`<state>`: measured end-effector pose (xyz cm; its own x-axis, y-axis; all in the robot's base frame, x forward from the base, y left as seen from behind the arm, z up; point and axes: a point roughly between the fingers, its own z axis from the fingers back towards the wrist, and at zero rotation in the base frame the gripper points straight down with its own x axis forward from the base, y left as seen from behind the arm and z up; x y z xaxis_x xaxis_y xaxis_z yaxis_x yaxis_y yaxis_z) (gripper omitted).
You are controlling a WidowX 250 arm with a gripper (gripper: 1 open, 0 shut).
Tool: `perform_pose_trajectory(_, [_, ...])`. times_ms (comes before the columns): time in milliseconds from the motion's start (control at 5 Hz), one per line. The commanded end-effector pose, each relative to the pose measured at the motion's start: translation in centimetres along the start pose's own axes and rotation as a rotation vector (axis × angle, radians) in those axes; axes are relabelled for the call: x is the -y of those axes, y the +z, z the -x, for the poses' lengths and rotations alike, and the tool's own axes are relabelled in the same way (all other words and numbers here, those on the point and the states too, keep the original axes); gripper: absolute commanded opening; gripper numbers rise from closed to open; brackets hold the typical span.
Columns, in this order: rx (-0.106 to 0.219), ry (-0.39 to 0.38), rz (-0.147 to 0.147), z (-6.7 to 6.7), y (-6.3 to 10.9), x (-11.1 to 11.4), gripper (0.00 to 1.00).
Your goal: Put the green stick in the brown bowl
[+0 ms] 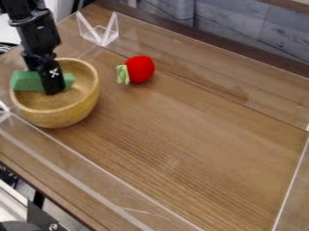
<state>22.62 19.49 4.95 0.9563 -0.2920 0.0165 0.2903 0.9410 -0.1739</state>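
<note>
At nine o'clock on the table, the brown bowl [75, 113] holds the green stick [29, 81], which lies toward the bowl's ten o'clock side. The black gripper [51, 83] reaches down over the stick; whether its fingers grip or have let go, I cannot tell. Near the bowl, at its two o'clock, sits a red toy fruit [141, 68] with a green leaf.

Above the front part of the brown bowl [70, 112] there is free air; at its back, the black arm [34, 34] blocks the way down. The wire stand [99, 29] stands just behind — the red toy [140, 69] at the side; the wooden table [200, 135] gives wide passage beyond.
</note>
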Motion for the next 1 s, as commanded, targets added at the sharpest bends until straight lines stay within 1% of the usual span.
perform_pose_trajectory(0, [0.076, 0.066, -0.065, -1.2, 2.9, 0.7, 1.0])
perform_pose_trajectory(200, [0.113, 0.141, -0.074, -2.1, 4.1, 2.0, 1.0])
perform_pose_trajectory(400, [0.127, 0.161, -0.075, -2.5, 5.0, 2.6, 1.0])
perform_pose_trajectory(600, [0.128, 0.179, -0.072, -2.6, 5.1, 2.9, 1.0])
perform_pose_trajectory(800, [0.132, 0.201, -0.07, -2.3, 5.6, 2.5, 1.0])
